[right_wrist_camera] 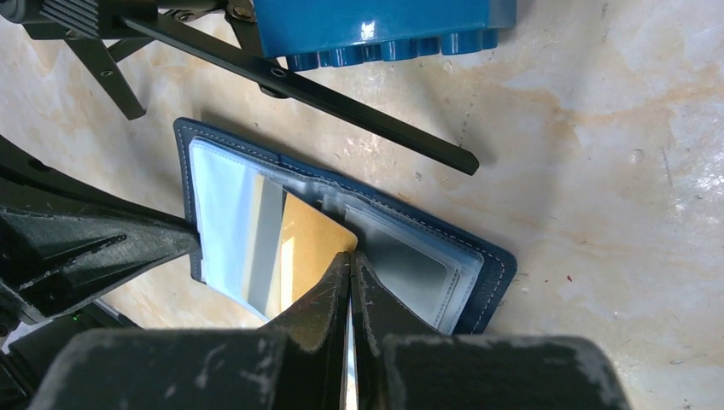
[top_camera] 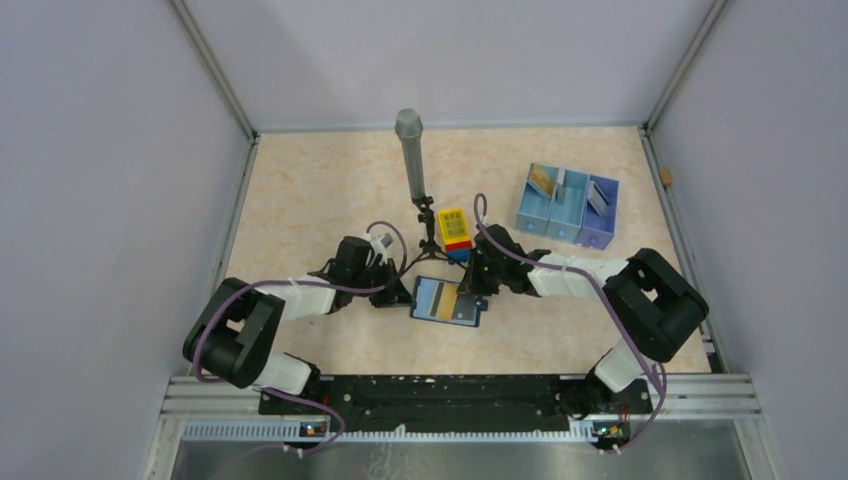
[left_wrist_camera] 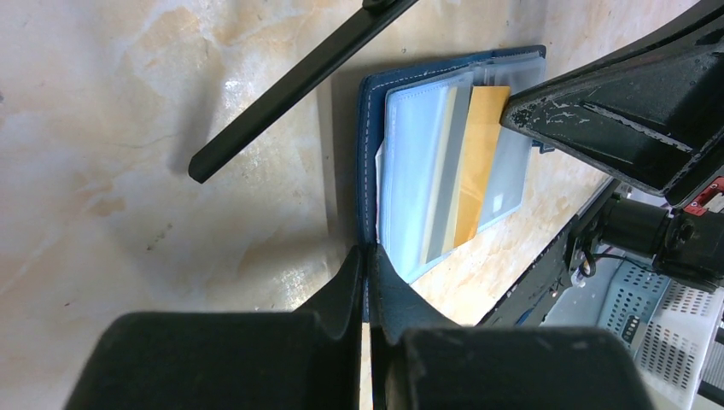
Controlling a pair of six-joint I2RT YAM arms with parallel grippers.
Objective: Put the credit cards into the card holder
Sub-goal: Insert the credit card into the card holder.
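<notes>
The open card holder (top_camera: 447, 301) lies flat on the tabletop (top_camera: 320, 190) near a toy brick (top_camera: 456, 230), a gold card (right_wrist_camera: 312, 248) half tucked into it, the right pincer (right_wrist_camera: 350, 269) closed on that card's corner and the left pincer (left_wrist_camera: 367, 265) clamped on the holder's opposite edge.

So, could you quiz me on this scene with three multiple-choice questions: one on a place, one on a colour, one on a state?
1. Where is the wallet? A on the floor B on the table C held in the air
2. The card pinched by the right fingers is: A gold B red C green
3. The wallet is: A snapped shut B open C rolled up

1 B: the top view shows it lying flat there.
2 A: the right wrist view shows gold.
3 B: its clear pockets are exposed.
</notes>
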